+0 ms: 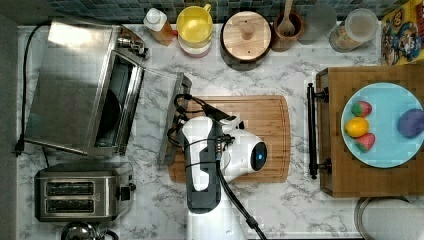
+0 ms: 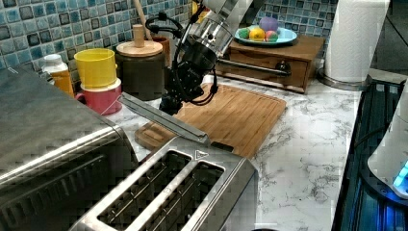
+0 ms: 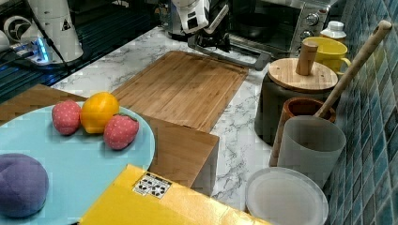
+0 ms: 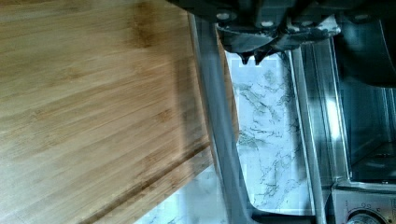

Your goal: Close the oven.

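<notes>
Setting: white marbled counter backed by a blue mosaic tile wall.
Oven: stainless toaster oven at the top view's left, with its black cord running down its outer side. Dark cavity exposed.
Oven door: glass door dropped open and lying nearly flat, marble showing through the pane in the wrist view.
Door handle: metal bar handle along the door's free edge, just at the left edge of the cutting board in the top view.
Gripper: gripper hangs right over the handle and the door's outer edge. Its 2 fingertips sit close together with a narrow gap, clasping nothing; whether they touch the door cannot be told.
Arm: white Panda arm reaches across the cutting board.
Toaster: 2-slot steel toaster stands beside the oven, below it in the top view.
Back row: yellow cup, wood-lidded dark canister and a brown holder with a wooden spoon.
Drawer box side: wooden drawer box at the top view's right holds a light-blue plate of toy fruit.
</notes>
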